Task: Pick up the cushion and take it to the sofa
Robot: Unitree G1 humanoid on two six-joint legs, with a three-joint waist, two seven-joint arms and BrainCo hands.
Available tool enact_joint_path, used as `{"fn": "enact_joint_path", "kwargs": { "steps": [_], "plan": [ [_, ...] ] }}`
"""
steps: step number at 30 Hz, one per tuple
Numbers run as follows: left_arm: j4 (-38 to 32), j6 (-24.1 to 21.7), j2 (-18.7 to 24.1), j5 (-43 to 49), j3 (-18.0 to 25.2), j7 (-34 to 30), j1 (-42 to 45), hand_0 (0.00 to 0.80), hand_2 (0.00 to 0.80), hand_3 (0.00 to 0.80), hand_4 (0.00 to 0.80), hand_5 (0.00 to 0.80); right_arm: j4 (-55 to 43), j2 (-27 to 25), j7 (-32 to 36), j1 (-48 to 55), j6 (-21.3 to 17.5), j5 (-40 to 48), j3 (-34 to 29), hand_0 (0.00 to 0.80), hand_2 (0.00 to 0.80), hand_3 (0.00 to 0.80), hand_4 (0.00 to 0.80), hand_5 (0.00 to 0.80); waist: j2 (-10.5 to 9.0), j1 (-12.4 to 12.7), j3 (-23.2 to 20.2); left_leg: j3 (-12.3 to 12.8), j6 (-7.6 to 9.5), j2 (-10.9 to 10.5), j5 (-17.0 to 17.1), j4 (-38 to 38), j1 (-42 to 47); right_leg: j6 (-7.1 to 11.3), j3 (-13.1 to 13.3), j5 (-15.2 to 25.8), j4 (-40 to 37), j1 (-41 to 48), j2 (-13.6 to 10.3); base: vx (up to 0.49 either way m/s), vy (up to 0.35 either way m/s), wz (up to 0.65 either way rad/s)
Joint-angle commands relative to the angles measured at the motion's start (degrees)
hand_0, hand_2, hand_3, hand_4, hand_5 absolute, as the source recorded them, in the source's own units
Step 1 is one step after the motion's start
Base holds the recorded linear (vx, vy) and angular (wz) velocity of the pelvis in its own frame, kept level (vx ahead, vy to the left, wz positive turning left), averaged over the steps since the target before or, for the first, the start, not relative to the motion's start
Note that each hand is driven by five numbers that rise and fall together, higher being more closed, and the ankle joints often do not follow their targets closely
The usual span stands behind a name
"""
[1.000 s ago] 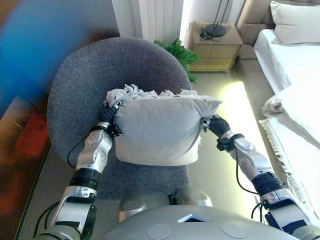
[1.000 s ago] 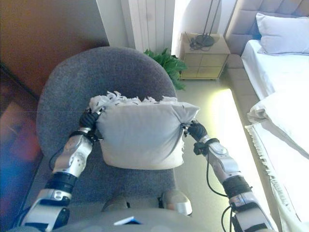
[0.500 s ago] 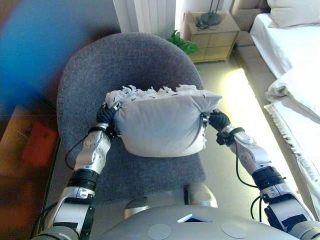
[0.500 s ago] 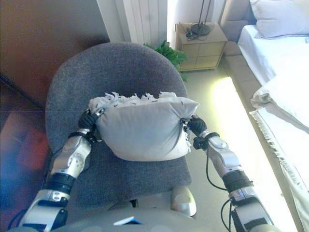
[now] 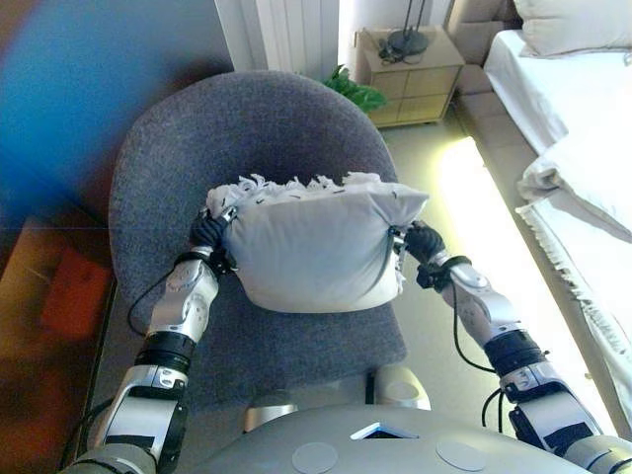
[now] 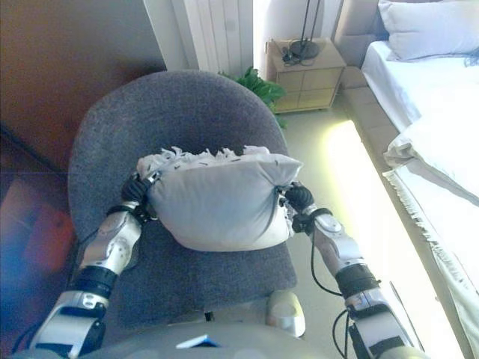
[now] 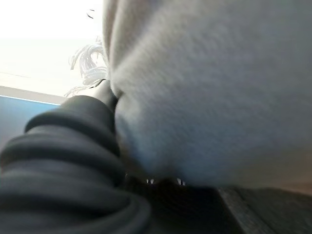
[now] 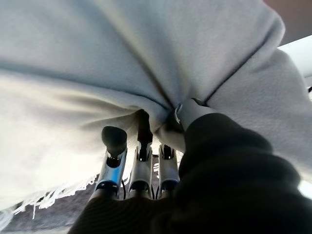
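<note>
A pale grey cushion with a white fringe along its far edge hangs between my two hands over the seat of a round dark grey sofa chair. My left hand grips the cushion's left end. Its wrist view shows only the dark cover pressed into the cushion. My right hand holds the right end. In its wrist view the fingers and thumb pinch a fold of the cushion.
A wooden nightstand with a lamp base stands behind the chair on the right, with a green plant beside it. A white bed runs along the right side. A brown wall panel is on the left.
The whole picture has shifted, so the camera has moved. The cushion stays held between both hands and still hangs over the chair seat.
</note>
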Motion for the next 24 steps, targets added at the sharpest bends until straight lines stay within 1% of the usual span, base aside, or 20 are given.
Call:
{"fn": "enact_joint_path", "kwargs": {
  "steps": [1,2,4,7,10,13,15,16,17,20,24],
  "plan": [
    [-2.76,-4.25,0.53,0.88,-5.29,0.19,-11.86,0.8,0.8,0.8,0.8,0.8,-1.92,3.85,0.26,-12.73,-5.3,6.39,2.4,0.8,0.8,0.8,0.8,0.8,-3.29,0.99,3.34,-2.64,1.61,1.55,-3.21,18.19,-15.68,6.31,3.14,-3.95,10.93,-3.47,-8.35,-0.195,-0.17,-0.02],
    [-2.76,-4.46,0.98,0.41,-5.63,0.77,-13.02,0.8,0.8,0.8,0.8,0.8,-1.75,3.97,-0.04,-14.9,-5.09,6.81,2.94,0.8,0.8,0.8,0.8,0.8,-3.13,1.11,4.44,-2.97,1.44,2.48,-3.82,20.25,-17.29,6.21,3.39,-5.02,13.78,-5.21,-7.84,-0.174,-0.136,0.02],
    [-2.03,-5.54,1.65,-1.0,-5.89,0.93,-15.06,0.8,0.8,0.8,0.8,0.8,-2.09,3.65,-0.59,-18.4,-4.21,7.24,3.65,0.8,0.8,0.8,0.8,0.8,-2.92,1.29,6.65,-4.63,1.24,3.58,-5.05,24.65,-20.73,5.57,3.74,-7.83,19.96,-8.66,-7.08,-0.088,-0.075,0.01],
    [-2.13,-6.07,1.94,-1.81,-6.02,1.45,-17.5,0.8,0.8,0.8,0.8,0.8,-1.55,3.05,-1.56,-22.05,-4.31,6.66,4.33,0.8,0.8,0.8,0.8,0.8,-2.57,1.51,8.58,-6.89,0.62,4.19,-5.97,29.31,-25.72,4.51,3.93,-10.21,25.65,-12.95,-6.93,-0.086,-0.045,0.08],
    [-1.44,-6.48,2.18,-1.54,-6.19,2.41,-20.17,0.8,0.8,0.8,0.8,0.8,-0.08,2.36,-2.28,-25.51,-4.71,6.77,4.62,0.8,0.8,0.8,0.8,0.8,-2.16,1.63,9.99,-7.96,0.1,4.58,-6.42,32.19,-28.98,3.69,3.43,-12.07,30.25,-16.27,-7.36,-0.066,-0.036,0.22],
    [-0.31,-7.42,2.23,-0.55,-5.94,4.07,-21.6,0.8,0.8,0.8,0.8,0.8,0.69,2.13,-1.96,-26.94,-4.61,6.86,4.9,0.8,0.8,0.8,0.8,0.8,-2.0,1.71,10.87,-8.83,-0.43,4.69,-7.32,34.87,-30.58,3.36,3.44,-13.53,33.35,-17.91,-7.61,0.029,-0.032,-0.16],
    [0.62,-7.47,2.38,-0.06,-5.96,4.77,-22.7,0.8,0.8,0.8,0.8,0.8,1.97,1.73,-1.71,-28.5,-4.63,6.68,5.73,0.8,0.8,0.8,0.8,0.8,-1.84,1.65,11.15,-9.3,-0.87,4.48,-6.94,34.9,-30.88,3.38,3.62,-13.51,33.79,-18.42,-7.59,0.065,-0.015,-0.66],
    [0.79,-7.41,2.4,0.0,-5.97,4.88,-22.92,0.8,0.8,0.8,0.8,0.8,2.19,1.64,-1.65,-28.81,-4.61,6.66,5.86,0.8,0.8,0.8,0.8,0.8,-1.77,1.68,11.37,-9.36,-0.97,4.55,-7.24,35.26,-30.84,3.41,3.72,-13.84,34.17,-18.41,-7.54,0.056,-0.005,-0.47],
    [1.42,-7.12,2.52,0.12,-6.05,5.27,-23.77,0.8,0.8,0.8,0.8,0.8,2.8,1.41,-1.66,-29.86,-4.43,6.64,6.28,0.8,0.8,0.8,0.8,0.8,-1.66,1.57,11.36,-9.5,-1.18,4.48,-6.82,34.94,-31.05,3.41,3.81,-13.65,33.97,-18.6,-7.49,0.039,-0.004,-0.19],
    [3.55,-6.08,3.37,-1.33,-6.58,6.13,-26.86,0.8,0.8,0.8,0.8,0.8,3.9,0.55,-1.49,-32.3,-4.42,7.0,7.49,0.8,0.8,0.8,0.8,0.8,-1.37,1.27,11.7,-9.65,-1.83,4.52,-6.4,34.91,-31.55,3.58,3.85,-13.7,34.05,-18.96,-7.47,0.043,-0.012,-0.06],
    [7.17,-5.38,4.37,-2.78,-7.02,6.56,-30.16,0.8,0.8,0.8,0.8,0.8,5.43,0.08,-1.53,-35.06,-3.38,9.72,8.16,0.8,0.8,0.8,0.8,0.8,-1.1,1.11,12.12,-9.96,-2.76,4.89,-6.83,36.02,-31.92,3.83,3.85,-14.36,35.02,-19.13,-7.69,0.063,-0.025,-0.01]
  ]
}}
